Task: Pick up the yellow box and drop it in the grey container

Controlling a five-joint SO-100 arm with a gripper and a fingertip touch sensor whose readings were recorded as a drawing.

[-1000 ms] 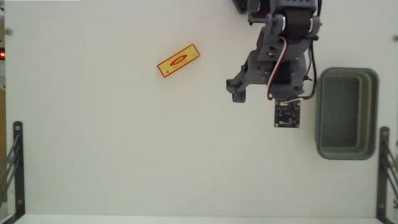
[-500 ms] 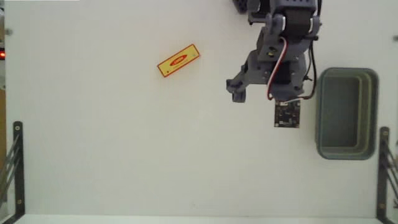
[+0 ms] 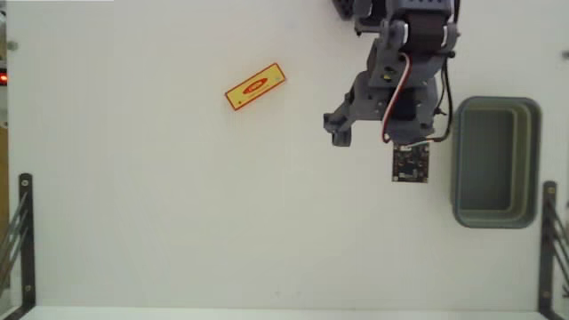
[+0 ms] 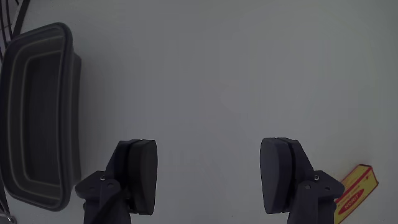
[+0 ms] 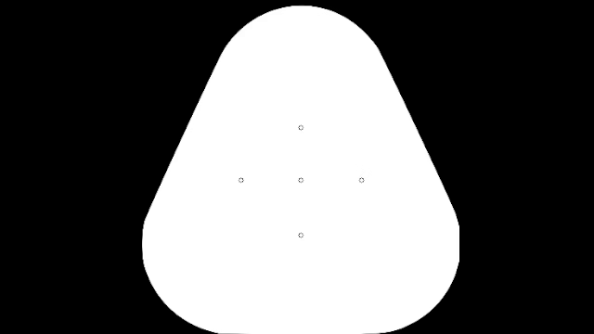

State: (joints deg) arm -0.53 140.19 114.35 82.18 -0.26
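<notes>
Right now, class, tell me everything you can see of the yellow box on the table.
The yellow box is small, flat and elongated, yellow with a red oval label on top and a red edge; its material cannot be told. It lies flat on the white table, turned diagonally in the fixed view, left of the arm and far from the grey tub. Nothing touches it. The wrist view shows only its end behind the right finger of the open gripper.

So in the fixed view the box [image 3: 255, 86] sits on the table [image 3: 160, 204], well left of the arm [image 3: 400, 80], and the container [image 3: 495, 162] is far right of it. Wrist view flips that: container [image 4: 37, 112] left, box [image 4: 354, 193] lower right, gripper [image 4: 208, 174] probably between them.
</notes>
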